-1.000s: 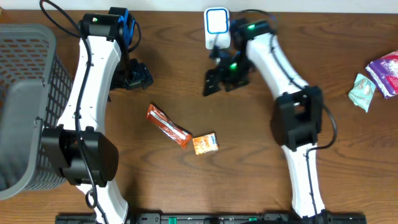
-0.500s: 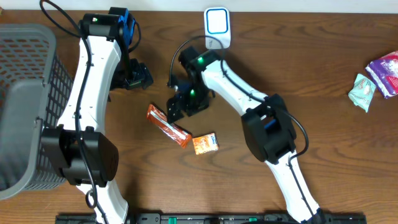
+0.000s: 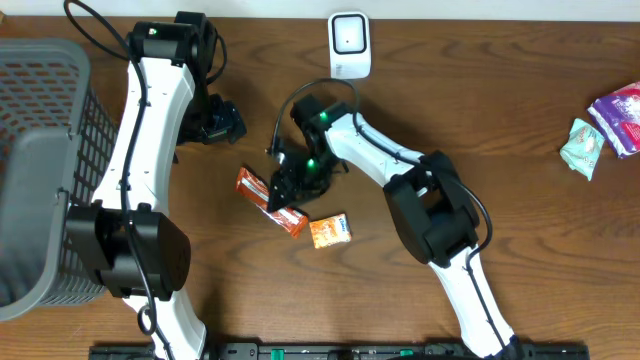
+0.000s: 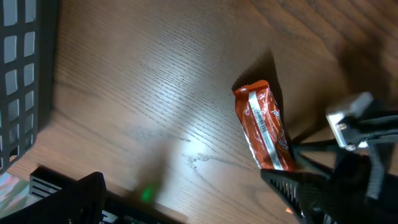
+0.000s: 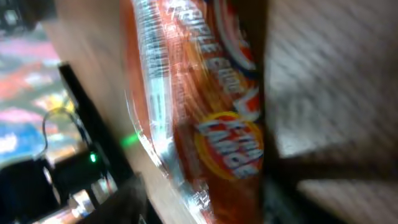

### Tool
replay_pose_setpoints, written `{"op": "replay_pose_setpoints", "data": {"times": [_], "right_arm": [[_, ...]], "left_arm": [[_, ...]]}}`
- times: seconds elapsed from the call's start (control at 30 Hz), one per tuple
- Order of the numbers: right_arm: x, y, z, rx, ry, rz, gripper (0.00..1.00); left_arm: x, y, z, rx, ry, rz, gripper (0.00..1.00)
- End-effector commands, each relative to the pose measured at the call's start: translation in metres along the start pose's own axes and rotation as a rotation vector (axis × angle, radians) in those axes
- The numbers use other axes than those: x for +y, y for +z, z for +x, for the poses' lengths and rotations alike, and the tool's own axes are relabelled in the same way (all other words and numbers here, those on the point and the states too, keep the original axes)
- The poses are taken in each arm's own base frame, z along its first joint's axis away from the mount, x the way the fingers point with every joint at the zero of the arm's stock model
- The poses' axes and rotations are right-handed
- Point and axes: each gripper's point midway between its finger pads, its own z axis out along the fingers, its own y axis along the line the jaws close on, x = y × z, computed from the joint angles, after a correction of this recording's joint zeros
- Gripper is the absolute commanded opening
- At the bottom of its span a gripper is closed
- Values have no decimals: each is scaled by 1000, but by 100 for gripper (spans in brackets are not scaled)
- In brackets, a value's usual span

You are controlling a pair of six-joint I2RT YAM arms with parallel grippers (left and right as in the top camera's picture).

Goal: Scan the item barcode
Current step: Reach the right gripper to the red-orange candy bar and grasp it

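Observation:
An orange snack bar (image 3: 254, 187) lies aslant on the brown table, left of centre. My right gripper (image 3: 287, 186) is down over the bar's middle. In the right wrist view the bar (image 5: 205, 112) fills the blurred space between the dark fingers (image 5: 127, 202) of my right gripper (image 5: 205, 205), with a strip of table showing on one side. The white scanner (image 3: 349, 44) stands at the table's far edge. My left gripper (image 3: 216, 121) hovers open and empty up-left of the bar, and its wrist view shows the bar (image 4: 264, 127) with the right arm (image 4: 351, 134) over its lower end.
A small orange box (image 3: 329, 231) lies just right of the bar's lower end. A grey mesh basket (image 3: 40, 170) takes up the left edge. A green packet (image 3: 584, 147) and a purple packet (image 3: 622, 106) lie at the far right.
My right arm has swung from beside the scanner down-left to the snack bar and lowered over it, its jaws narrowing. The left arm has stayed put.

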Motion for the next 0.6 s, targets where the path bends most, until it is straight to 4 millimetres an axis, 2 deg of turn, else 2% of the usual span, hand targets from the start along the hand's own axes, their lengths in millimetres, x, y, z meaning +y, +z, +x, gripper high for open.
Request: {"op": "replay_pose_setpoints", "data": {"times": [0.0, 0.03, 0.07, 0.2, 0.33, 0.4, 0.57], "right_arm": [[-18, 19, 15, 51, 36, 75, 29], [-24, 19, 14, 46, 56, 110, 13], [-27, 18, 12, 40, 68, 129, 2], [-28, 13, 7, 19, 73, 140, 1], [-36, -9, -4, -18, 76, 214, 1], [-41, -28, -9, -44, 77, 294, 1], [-46, -96, -22, -142, 59, 554, 1]], "left_arm": [[3, 4, 0, 9, -4, -15, 98], [3, 4, 0, 9, -4, -16, 98], [3, 4, 0, 9, -4, -16, 98], [3, 4, 0, 9, -4, -16, 98], [3, 4, 0, 9, -4, -16, 98], [3, 4, 0, 9, -4, -15, 98], [3, 4, 0, 9, -4, -16, 98]]}}
